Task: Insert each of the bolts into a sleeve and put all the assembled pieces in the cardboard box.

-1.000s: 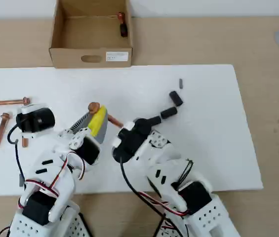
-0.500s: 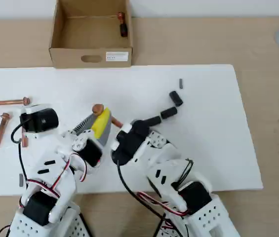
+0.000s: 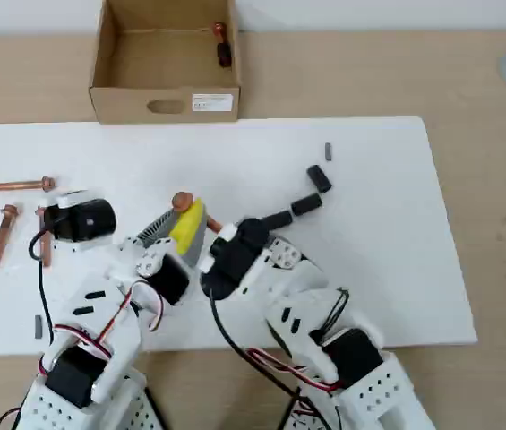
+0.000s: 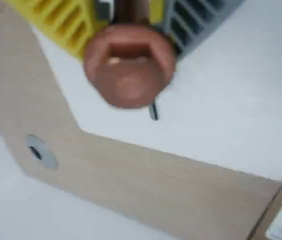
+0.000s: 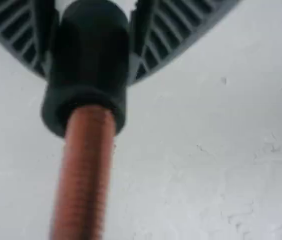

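My left gripper [image 3: 184, 218], with one yellow and one grey finger, is shut on a copper bolt [image 3: 182, 202] above the white mat; the bolt's hex head [image 4: 129, 65] fills the left wrist view. Right beside it, my right gripper [image 5: 93, 50] is shut on a black sleeve [image 5: 88, 75]. The bolt's threaded shaft [image 5: 83, 170] enters the sleeve's open end. The cardboard box [image 3: 100, 63] stands at the far edge with one assembled piece [image 3: 222, 45] in its right corner.
Three loose copper bolts [image 3: 21, 185] [image 3: 2, 235] [image 3: 45, 244] lie at the mat's left. Three black sleeves [image 3: 278, 219] [image 3: 306, 205] [image 3: 319, 178] and a small dark pin [image 3: 328, 151] lie right of centre. The white mat [image 3: 387, 269] is bare at the right.
My left gripper has carried the bolt right and slightly nearer, toward the right gripper. The right arm has barely shifted.
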